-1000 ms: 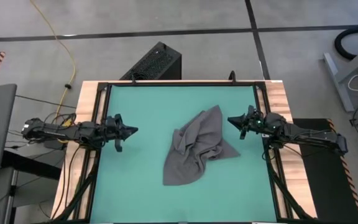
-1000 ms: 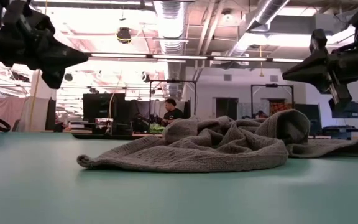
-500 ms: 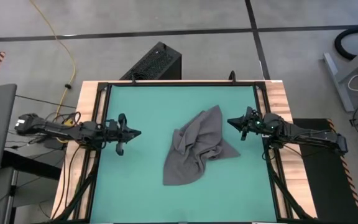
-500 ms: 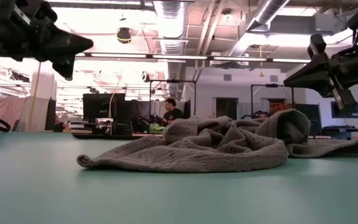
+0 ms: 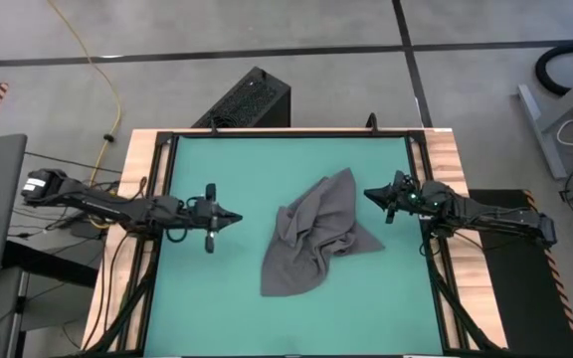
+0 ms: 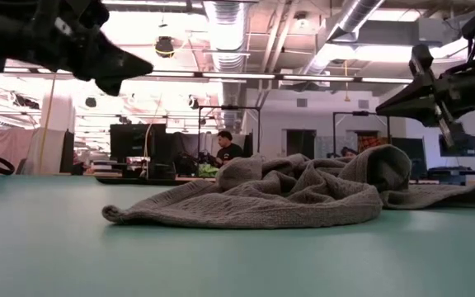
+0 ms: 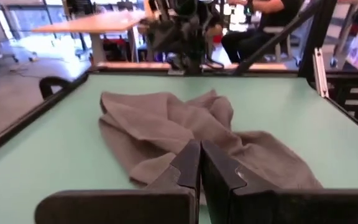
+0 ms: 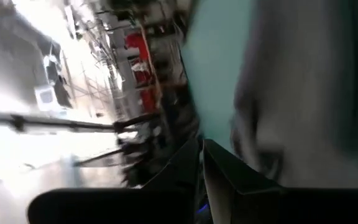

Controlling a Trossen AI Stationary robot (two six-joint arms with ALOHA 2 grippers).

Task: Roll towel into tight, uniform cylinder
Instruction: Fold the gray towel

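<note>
I see the towel (image 5: 316, 235) crumpled mid-table. My left gripper (image 5: 235, 216) hovers beside it, fingers closed. My right gripper (image 5: 370, 193) hangs near its far edge, fingers slightly open, empty.

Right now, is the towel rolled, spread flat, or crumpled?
Crumpled: the towel lies in a bunched heap with raised folds, no cylinder formed.

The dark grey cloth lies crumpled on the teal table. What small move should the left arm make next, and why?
Probably the left gripper should open its fingers and move toward the nearest edge of the crumpled dark grey towel. Its fingers are shut and empty, it hangs above the teal table apart from the cloth, and the towel must be spread flat before rolling. The right gripper waits, slightly open, beside the towel's other side.
</note>
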